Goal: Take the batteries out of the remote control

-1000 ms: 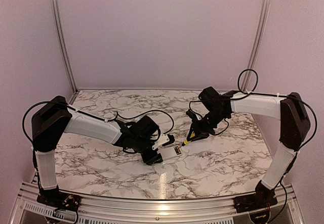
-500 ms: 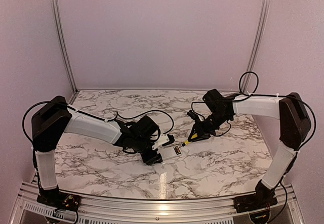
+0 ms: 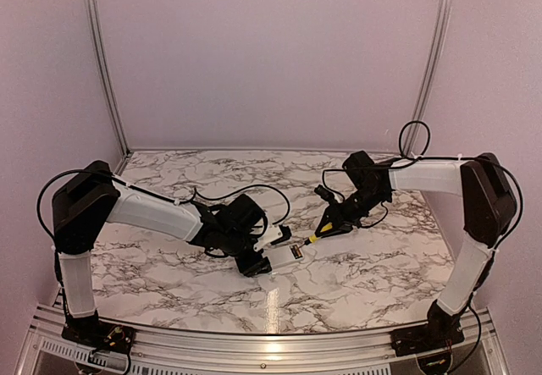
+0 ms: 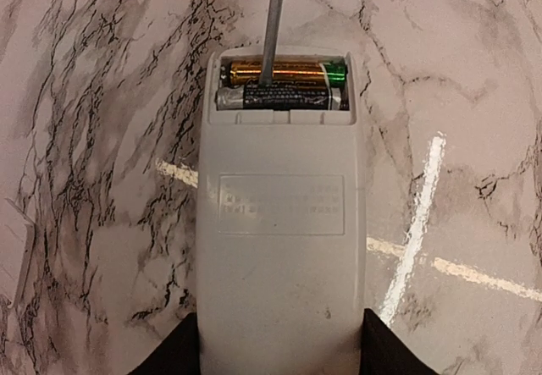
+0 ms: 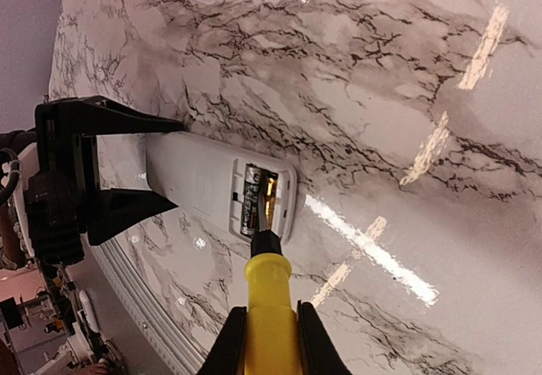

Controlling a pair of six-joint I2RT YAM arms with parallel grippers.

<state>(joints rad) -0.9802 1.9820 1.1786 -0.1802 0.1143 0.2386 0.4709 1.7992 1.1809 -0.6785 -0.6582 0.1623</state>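
We are pinning the white remote control flat on the marble table, left gripper clamped across one end, and the right gripper is closed on the yellow screwdriver. In the recess the gold battery and dark battery are lying side by side, the tip between them. We are judging them light, hard, slippery — levering at one end seems best

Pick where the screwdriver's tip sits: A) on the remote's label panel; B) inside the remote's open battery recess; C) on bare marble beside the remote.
B: in the left wrist view the screwdriver shaft ends at the batteries inside the open recess of the remote control.
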